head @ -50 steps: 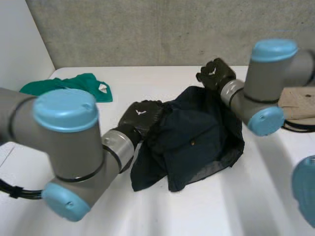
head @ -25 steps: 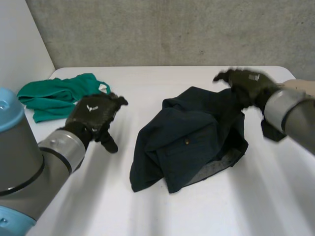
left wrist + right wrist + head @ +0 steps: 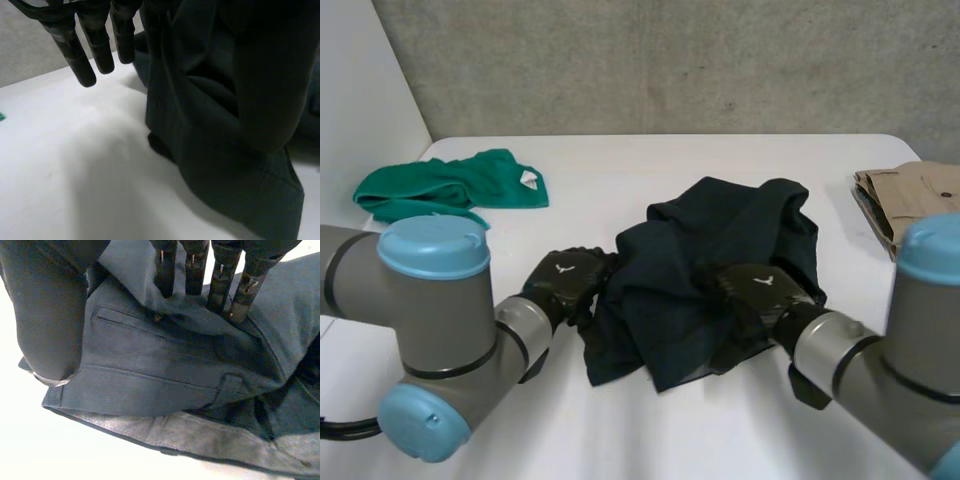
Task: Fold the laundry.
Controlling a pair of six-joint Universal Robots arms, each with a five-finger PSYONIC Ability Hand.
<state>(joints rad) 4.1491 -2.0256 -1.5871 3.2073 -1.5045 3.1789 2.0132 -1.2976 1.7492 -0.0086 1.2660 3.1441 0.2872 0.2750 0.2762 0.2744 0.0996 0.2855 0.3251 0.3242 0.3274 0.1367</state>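
**Both hands closing in on the dark garment**

Both hands are now lying low at the dark garment point(image 3: 720, 225). Half a second ago the left one was hanging over bare table and the right one was reaching past the garment's far right edge. The garment itself is now lying more bunched up.

At the far left, a green cloth point(image 3: 450, 185) is lying crumpled on the table point(image 3: 620, 165), well apart from the rest. The left hand point(image 3: 565, 280) is sitting at the garment's left edge. Its fingers point(image 3: 100, 47) are hanging straight just beside the fabric, holding nothing.

The garment is lying heaped in the table's middle. The right hand point(image 3: 752, 290) is resting on its near right part. Its straight fingers point(image 3: 220, 285) are pressing their tips into the cloth beside a buttoned pocket point(image 3: 150, 340), and its thumb point(image 3: 47, 315) is lying spread, gripping nothing.

At the far right, a tan garment point(image 3: 910, 195) is lying folded.
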